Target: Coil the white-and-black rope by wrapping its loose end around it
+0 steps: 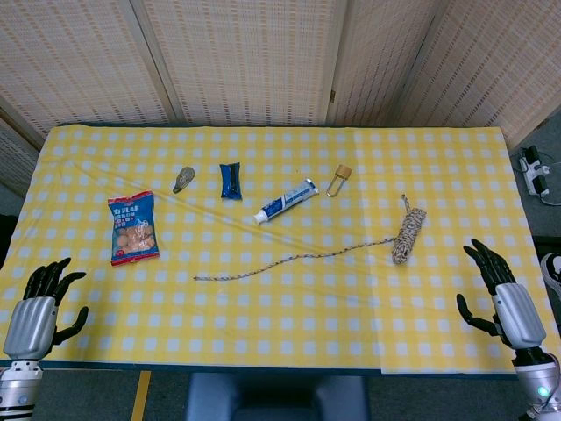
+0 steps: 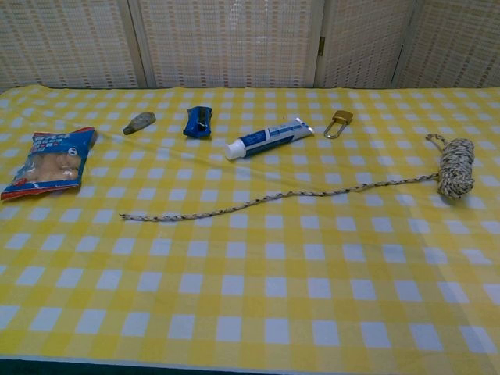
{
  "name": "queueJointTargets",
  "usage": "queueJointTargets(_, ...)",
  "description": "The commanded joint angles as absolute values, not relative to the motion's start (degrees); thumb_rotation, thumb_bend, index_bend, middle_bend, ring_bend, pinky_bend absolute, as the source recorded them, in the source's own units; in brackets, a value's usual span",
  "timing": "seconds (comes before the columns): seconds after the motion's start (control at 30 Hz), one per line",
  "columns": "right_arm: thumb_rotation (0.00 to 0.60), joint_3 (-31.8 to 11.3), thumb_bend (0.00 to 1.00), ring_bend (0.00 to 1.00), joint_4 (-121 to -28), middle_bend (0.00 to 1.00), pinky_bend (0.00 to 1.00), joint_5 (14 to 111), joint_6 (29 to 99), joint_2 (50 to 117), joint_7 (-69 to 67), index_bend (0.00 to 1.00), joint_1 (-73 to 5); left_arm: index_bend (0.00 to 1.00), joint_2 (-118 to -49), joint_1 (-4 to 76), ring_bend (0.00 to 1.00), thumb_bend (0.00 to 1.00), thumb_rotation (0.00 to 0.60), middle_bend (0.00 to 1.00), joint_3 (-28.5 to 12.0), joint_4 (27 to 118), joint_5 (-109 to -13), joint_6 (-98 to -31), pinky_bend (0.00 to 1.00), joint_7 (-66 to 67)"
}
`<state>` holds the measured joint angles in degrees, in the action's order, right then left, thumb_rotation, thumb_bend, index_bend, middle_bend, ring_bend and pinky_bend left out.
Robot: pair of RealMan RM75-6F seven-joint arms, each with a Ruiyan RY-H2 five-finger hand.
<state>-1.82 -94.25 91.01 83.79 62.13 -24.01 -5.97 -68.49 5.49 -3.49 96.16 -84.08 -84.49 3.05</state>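
On checked cloth (image 1: 289,307), braided rope (image 1: 408,233) bundle, thin tail trailing, both hands' fingers (image 1: 51,277) spread

The head view looks steeply down from high above the near edge onto the whole tabletop (image 1: 289,324), facing the woven screen behind, while the lower, closer chest view looks obliquely across the same tabletop (image 2: 258,312), sharing its surface.

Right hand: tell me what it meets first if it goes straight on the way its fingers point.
The right hand points up and slightly left across the table. Bare checked cloth lies ahead; the rope bundle sits left of that line. The way looks free, though depth is uncertain.
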Motion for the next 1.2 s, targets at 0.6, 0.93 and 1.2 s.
queueJointTargets(0.6, 0.6, -2.55, 0.52, 0.07, -96.14, 0.02, 0.0, 88.87, 80.75, 60.25, -20.19, 0.06, -7.62, 0.28, -68.77, 4.6, 0.08, 0.43, 0.6, 0.09, -2.51, 95.0, -85.43, -85.99, 0.0, 1.29)
queueJointTargets(0.93, 0.6, -5.06, 0.52, 0.07, -95.06, 0.02, 0.0, 81.03, 64.64, 57.66, -7.92, 0.06, -16.64, 0.28, -68.22, 3.49, 0.08, 0.43, 0.6, 0.09, -1.69, 95.49, -85.72, -86.88, 0.0, 1.05)
queueJointTargets(1.2, 0.6, -6.89, 0.47, 0.07, -90.53, 0.02, 0.0, 74.97, 56.37, 61.33, 6.86, 0.03, -23.69, 0.28, -67.77, 3.29, 0.08, 0.43, 0.6, 0.09, -1.6, 96.0, -85.34, -86.6, 0.0, 1.3)
